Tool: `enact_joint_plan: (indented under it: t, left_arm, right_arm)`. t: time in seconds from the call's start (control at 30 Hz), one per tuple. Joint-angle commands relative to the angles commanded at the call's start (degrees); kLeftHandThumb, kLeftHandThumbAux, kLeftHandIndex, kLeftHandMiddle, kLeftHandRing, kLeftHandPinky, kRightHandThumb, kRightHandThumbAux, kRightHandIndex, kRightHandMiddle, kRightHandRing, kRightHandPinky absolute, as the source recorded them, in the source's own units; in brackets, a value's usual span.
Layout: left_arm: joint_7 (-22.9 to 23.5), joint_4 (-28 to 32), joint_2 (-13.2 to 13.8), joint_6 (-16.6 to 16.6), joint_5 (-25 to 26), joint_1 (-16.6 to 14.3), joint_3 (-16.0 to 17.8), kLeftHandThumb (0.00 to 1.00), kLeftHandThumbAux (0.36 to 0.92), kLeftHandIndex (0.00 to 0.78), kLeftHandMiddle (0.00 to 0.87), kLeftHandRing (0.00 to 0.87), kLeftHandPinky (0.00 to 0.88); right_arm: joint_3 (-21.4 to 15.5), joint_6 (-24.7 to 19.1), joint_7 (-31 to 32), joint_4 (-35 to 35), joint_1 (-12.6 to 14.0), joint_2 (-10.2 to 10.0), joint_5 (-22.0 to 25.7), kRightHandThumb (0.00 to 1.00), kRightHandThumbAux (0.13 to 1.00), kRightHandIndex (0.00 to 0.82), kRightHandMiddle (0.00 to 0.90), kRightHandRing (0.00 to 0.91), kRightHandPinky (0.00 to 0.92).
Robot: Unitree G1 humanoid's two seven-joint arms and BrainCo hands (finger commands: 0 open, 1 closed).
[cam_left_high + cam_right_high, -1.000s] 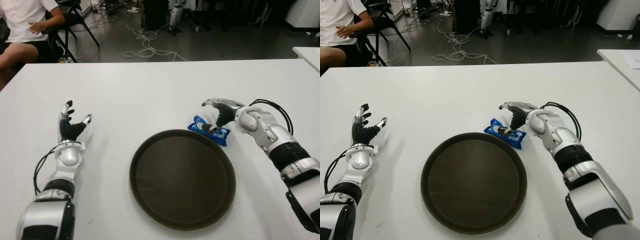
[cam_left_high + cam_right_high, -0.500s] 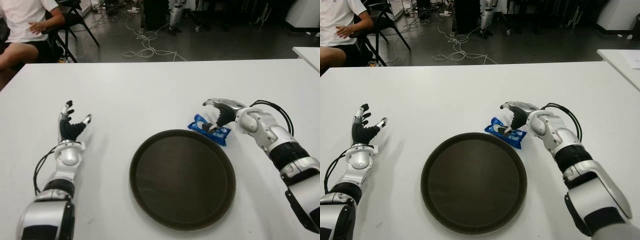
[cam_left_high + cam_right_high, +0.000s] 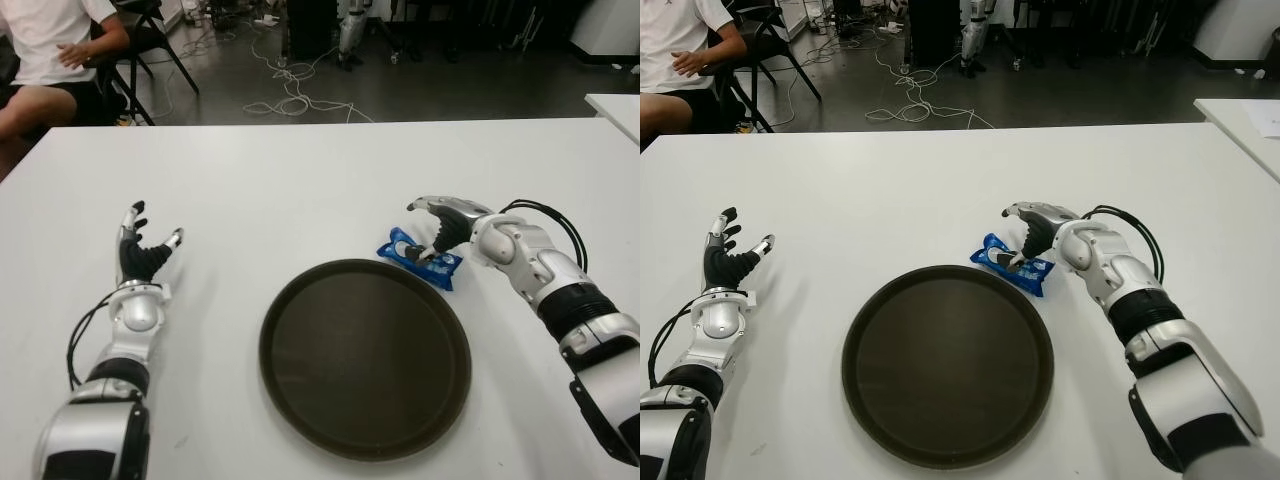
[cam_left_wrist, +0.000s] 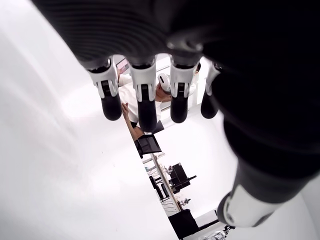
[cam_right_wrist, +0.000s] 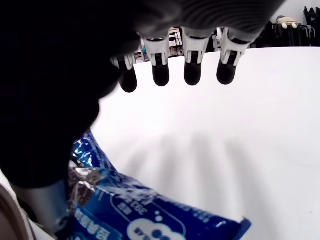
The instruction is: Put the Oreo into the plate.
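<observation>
The Oreo is a blue packet [image 3: 420,260] lying flat on the white table [image 3: 300,190], just beyond the far right rim of the round dark brown plate [image 3: 365,355]. My right hand [image 3: 440,228] is directly over the packet, its four fingers [image 5: 192,65] stretched out above it and its thumb down at the packet's [image 5: 150,220] middle. The hand is open and the packet is not lifted. The plate holds nothing. My left hand [image 3: 140,250] shows idle at the table's left, its fingers [image 4: 145,95] spread.
A seated person [image 3: 50,50] is at the far left behind the table, beside a black chair [image 3: 150,40]. Cables [image 3: 290,90] lie on the floor beyond the table. The corner of a second white table [image 3: 615,105] shows at the right.
My right hand and the packet under it have shifted very slightly to the right. The left hand and the plate have not moved.
</observation>
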State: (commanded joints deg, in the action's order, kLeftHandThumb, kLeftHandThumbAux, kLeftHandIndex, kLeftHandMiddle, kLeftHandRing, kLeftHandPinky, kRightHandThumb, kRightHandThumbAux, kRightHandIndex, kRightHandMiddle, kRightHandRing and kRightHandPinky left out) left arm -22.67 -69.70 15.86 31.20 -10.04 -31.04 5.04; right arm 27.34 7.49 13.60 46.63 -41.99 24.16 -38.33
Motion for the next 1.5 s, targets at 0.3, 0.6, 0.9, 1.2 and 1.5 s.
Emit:
enact_joint_plan:
  t: [0.3,0.6,0.9,1.2,1.5]
  left_arm:
    - [0.02,-0.08,0.00,0.07,0.02,-0.04,0.02,0.000,0.788,0.077,0.123,0.110,0.104]
    - [0.71,-0.27,-0.04,0.02,0.54,-0.04,0.42,0.004,0.770,0.073,0.117,0.101,0.093]
    - [0.48,-0.17,0.13,0.02,0.16,-0.01,0.14,0.000,0.763,0.074,0.116,0.108,0.107]
    - [0.15,-0.13,0.13,-0.07,-0.23,-0.02,-0.15,0.000,0.763,0.068,0.111,0.100,0.105]
    - [0.43,-0.08,0.06,-0.20,0.12,-0.08,0.13,0.007,0.774,0.073,0.116,0.112,0.111]
  right_arm:
    - [-0.38,0.47,0.68,0.15,-0.02,0.03,0.81,0.000,0.756,0.000,0.000,0.000,0.006]
    - [-0.22,0.58,-0.02,0.44,-0.04,-0.01,0.43,0.000,0.746,0.000,0.000,0.000,0.007]
    - [0.05,0.07,0.42,-0.07,0.04,0.08,0.06,0.000,0.707,0.000,0.000,0.000,0.008]
    - [-0.22,-0.38,0.41,-0.37,0.54,-0.26,0.51,0.000,0.700,0.000,0.000,0.000,0.007]
    - [-0.72,-0.07,0.81,-1.51,1.99,-0.21,1.45,0.000,0.719,0.000,0.000,0.000,0.008]
